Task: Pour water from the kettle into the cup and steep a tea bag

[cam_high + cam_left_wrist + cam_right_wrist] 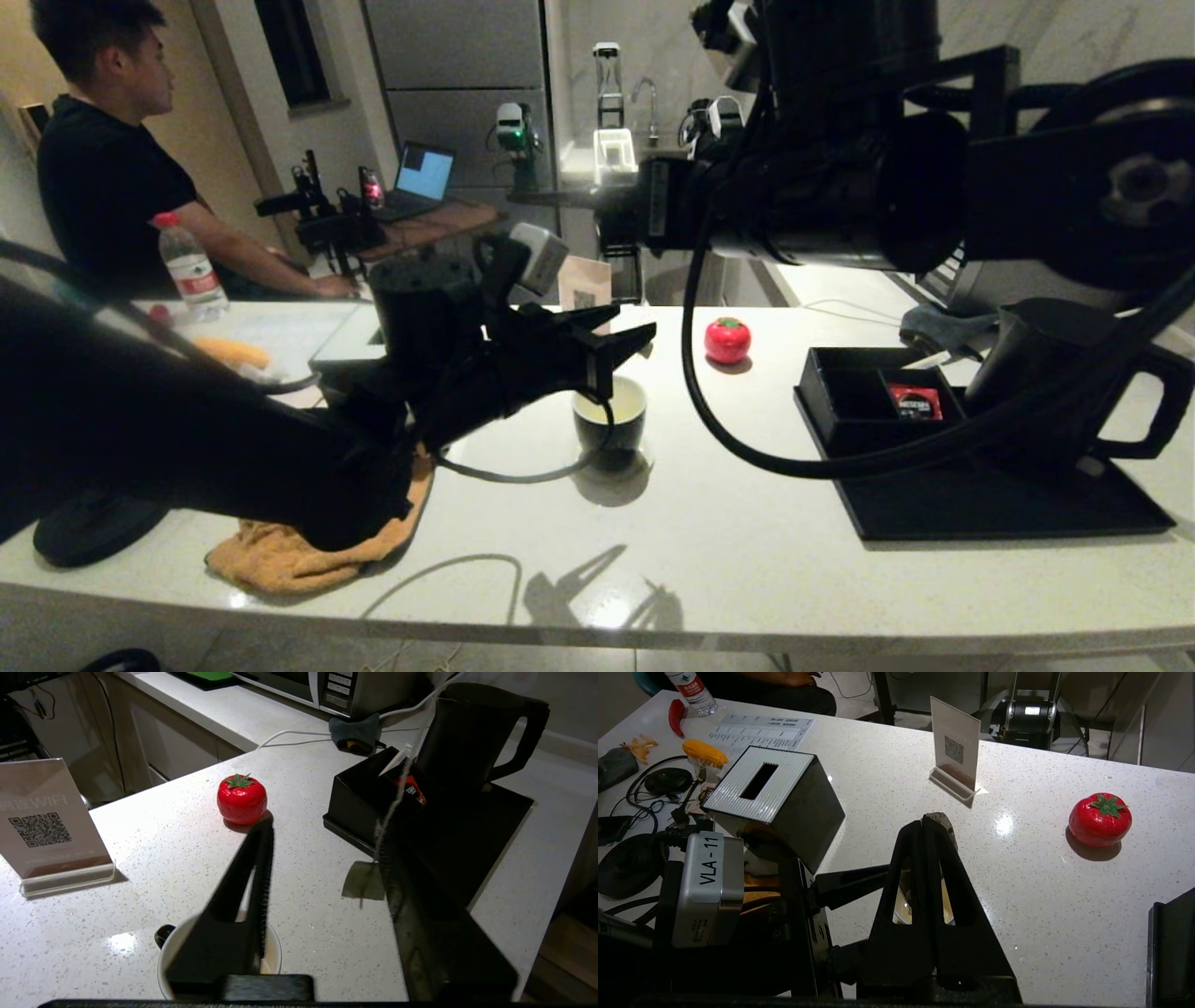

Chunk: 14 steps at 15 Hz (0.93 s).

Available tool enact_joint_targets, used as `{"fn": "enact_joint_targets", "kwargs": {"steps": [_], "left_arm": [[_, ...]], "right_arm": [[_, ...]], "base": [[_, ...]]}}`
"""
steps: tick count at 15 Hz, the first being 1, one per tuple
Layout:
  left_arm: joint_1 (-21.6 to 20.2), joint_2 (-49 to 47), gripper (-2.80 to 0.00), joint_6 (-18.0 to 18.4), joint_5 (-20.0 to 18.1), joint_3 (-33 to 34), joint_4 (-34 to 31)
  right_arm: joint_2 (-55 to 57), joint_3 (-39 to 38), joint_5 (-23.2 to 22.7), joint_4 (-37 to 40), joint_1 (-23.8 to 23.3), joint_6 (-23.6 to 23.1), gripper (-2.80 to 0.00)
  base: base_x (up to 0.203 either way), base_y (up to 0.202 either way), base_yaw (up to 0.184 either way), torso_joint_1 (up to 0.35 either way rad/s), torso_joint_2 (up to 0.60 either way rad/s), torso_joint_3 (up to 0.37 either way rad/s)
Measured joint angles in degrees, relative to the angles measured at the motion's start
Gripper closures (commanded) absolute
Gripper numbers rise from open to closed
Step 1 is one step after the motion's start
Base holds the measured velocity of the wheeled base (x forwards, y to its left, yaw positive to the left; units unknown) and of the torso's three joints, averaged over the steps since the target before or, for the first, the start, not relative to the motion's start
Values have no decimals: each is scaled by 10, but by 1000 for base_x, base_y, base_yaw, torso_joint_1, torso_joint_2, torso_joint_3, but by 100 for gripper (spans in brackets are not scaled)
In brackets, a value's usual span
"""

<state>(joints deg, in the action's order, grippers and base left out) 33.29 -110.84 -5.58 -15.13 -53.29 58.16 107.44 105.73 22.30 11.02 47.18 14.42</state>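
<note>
The cup [611,417], black outside and pale inside, stands mid-counter. My left gripper [621,350] hovers just above its rim, open, with one finger over the cup [273,952]. The grey-green tea bag [364,882] hangs in the air on a thin string between the left gripper's [324,840] fingers, close to one of them and not pinched. My right gripper [924,823] is high above the cup [903,900] and shut, the tea bag's string held at its tips. The black kettle [1055,373] stands upright on a black tray [980,509] at the right.
A black box [854,397] with a red sachet [915,401] sits on the tray. A red tomato-shaped object [727,339], a QR sign [46,821] and a tissue box [775,798] stand behind the cup. An orange cloth [280,560] lies under my left arm. A person sits far left.
</note>
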Motion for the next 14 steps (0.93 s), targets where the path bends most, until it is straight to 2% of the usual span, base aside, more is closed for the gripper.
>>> {"fn": "enact_joint_targets", "kwargs": {"steps": [14], "left_arm": [[-2,2,0,-1,8,-1,9]], "right_arm": [[-4,-19,1,0,0,10,0]], "base": [[0,0,0,0,0,0]]}}
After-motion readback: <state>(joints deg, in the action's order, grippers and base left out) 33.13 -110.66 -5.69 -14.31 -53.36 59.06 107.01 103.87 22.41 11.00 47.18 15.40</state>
